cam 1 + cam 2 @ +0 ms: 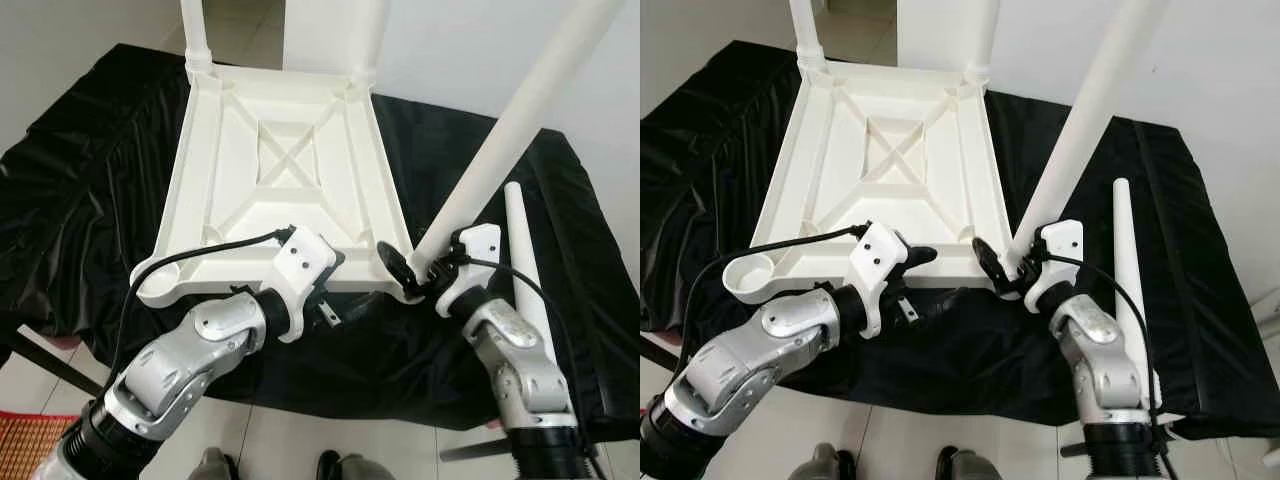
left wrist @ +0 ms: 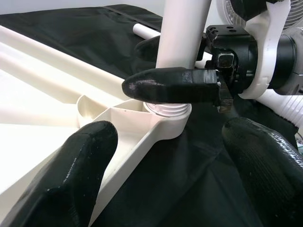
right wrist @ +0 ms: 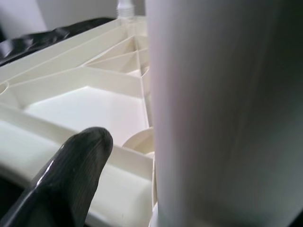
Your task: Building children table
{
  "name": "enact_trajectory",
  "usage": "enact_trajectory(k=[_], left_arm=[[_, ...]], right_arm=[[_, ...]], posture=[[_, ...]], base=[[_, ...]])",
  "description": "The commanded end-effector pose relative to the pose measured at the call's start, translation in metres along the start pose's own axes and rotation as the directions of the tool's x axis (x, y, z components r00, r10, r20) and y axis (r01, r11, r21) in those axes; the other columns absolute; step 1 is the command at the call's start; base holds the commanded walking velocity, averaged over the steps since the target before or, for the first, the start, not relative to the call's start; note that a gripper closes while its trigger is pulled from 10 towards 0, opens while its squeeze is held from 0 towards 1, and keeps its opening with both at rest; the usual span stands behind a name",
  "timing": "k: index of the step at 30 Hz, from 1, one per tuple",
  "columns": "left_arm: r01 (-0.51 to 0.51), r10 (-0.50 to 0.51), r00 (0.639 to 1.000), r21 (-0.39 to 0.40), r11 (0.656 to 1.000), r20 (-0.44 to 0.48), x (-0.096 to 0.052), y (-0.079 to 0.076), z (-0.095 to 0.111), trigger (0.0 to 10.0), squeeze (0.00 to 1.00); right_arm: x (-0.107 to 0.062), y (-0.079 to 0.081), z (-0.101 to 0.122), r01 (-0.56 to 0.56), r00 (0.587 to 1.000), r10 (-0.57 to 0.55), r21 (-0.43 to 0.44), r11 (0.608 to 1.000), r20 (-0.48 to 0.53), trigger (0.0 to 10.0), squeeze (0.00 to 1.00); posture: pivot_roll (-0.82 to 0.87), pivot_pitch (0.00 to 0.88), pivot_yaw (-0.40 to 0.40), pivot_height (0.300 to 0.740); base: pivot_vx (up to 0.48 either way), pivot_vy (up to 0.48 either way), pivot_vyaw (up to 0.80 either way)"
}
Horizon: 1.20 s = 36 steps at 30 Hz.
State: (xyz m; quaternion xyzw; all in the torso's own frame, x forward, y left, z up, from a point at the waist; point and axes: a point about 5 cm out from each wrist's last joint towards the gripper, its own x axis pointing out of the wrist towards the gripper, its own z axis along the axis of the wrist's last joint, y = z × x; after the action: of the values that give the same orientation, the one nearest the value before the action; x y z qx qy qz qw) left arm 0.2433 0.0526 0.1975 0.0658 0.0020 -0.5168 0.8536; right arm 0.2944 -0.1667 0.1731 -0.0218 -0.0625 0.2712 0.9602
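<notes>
- A worktop draped in crumpled black cloth [image 1: 90, 170] stands against a pale wall on a light tiled floor; a red woven mat [image 1: 25, 435] shows at the floor's corner on the robot's left.
- The white plastic table top [image 1: 280, 160] lies upside down on the cloth, its ribbed underside with a crossed brace facing up.
- Two white legs [image 1: 195, 30] already stand upright in the table top's far corner sockets.
- The table top's near-left corner socket [image 1: 748, 272] is an open round cup with no leg in it.
- At the table top's near-right corner, a third white leg [image 1: 520, 120] rises tilted, leaning away to the robot's right, its threaded end sitting in the corner socket [image 2: 168, 111].
- The right hand [image 1: 410, 268] is open around the base of this tilted leg just above the socket, one black finger [image 2: 165, 85] lying across the front of the leg.
- The left hand [image 1: 925, 275] sits at the table top's near edge, between the two near corners; its two black fingers [image 2: 80, 161] are spread apart and grasp nothing, one over the table top's rim and the other over the cloth.
- A spare white leg [image 1: 525, 260] lies flat on the cloth to the right of the table top, beside the right arm.
- Dark shoes [image 1: 325, 465] show on the floor below the worktop's near edge.
</notes>
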Motion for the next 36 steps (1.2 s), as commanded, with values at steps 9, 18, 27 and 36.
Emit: enact_trajectory(k=[9,18,27,36], left_arm=[[0.114,-0.114,0.993,-0.006,0.993,-0.006,0.0,-0.007,0.0,10.0,0.0],[0.123,-0.123,0.992,-0.006,0.992,-0.007,0.0,-0.009,0.0,10.0,0.0],[0.121,-0.121,0.993,-0.011,0.993,-0.005,0.0,-0.011,-0.001,10.0,0.0],[0.123,-0.123,0.992,-0.013,0.992,-0.012,-0.001,-0.011,-0.002,10.0,0.0]], right_arm=[[-0.001,-0.009,-0.01,-0.065,0.996,0.065,-0.001,0.998,-0.057,0.0,0.0],[-0.009,-0.014,-0.015,-0.006,0.998,0.007,0.025,1.0,-0.062,10.0,0.0],[-0.005,-0.013,-0.015,0.238,0.97,-0.238,0.002,0.971,-0.045,10.0,0.0],[-0.01,0.0,-0.018,0.501,0.865,-0.499,0.037,0.865,-0.059,10.0,0.0]], posture=[[0.05,0.164,-0.078,0.74],[0.05,0.163,-0.08,0.74],[0.05,0.161,-0.088,0.74],[0.06,0.154,-0.09,0.74]], base=[[0.0,0.0,0.0],[0.0,0.0,0.0],[0.0,0.0,0.0],[0.0,0.0,0.0]])
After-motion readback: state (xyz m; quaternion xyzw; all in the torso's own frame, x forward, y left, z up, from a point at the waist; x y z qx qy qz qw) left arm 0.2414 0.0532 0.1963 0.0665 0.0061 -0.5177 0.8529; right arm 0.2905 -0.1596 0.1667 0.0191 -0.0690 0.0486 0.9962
